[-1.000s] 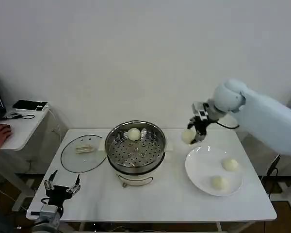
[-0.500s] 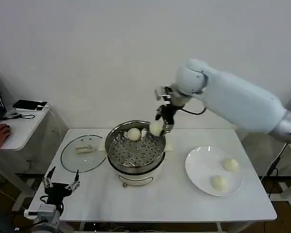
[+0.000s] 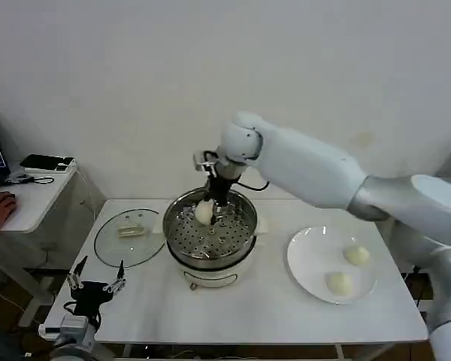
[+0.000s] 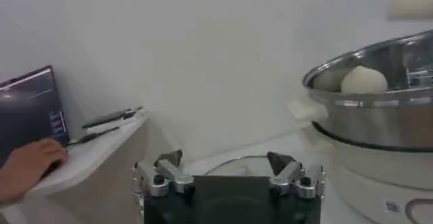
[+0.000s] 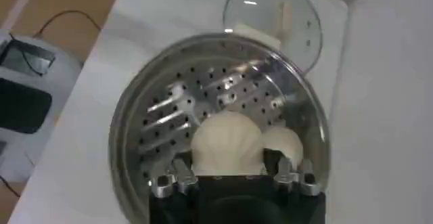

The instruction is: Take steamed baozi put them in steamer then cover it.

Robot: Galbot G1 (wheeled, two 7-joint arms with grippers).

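My right gripper (image 3: 209, 204) is shut on a pale steamed baozi (image 3: 204, 213), held well above the perforated tray at the back of the steel steamer (image 3: 233, 252). In the right wrist view, the gripper (image 5: 226, 156) clasps the baozi (image 5: 226, 141), and a second baozi (image 5: 284, 144) lies on the tray of the steamer (image 5: 132, 120) beside it. Two more baozi (image 3: 357, 255) (image 3: 340, 283) rest on the white plate (image 3: 304, 259). The left gripper (image 3: 96, 284) is parked open at the table's front left corner, with nothing between its fingers (image 4: 169, 161).
The glass lid (image 3: 109, 244) lies flat on the table left of the steamer. A small side table (image 3: 37, 192) with a phone stands beyond the table's left edge. Bare tabletop stretches in front of the steamer and plate.
My right arm has carried the baozi leftward from near the plate, over the steamer's rim, and still holds it above the pot. The left arm has barely moved.
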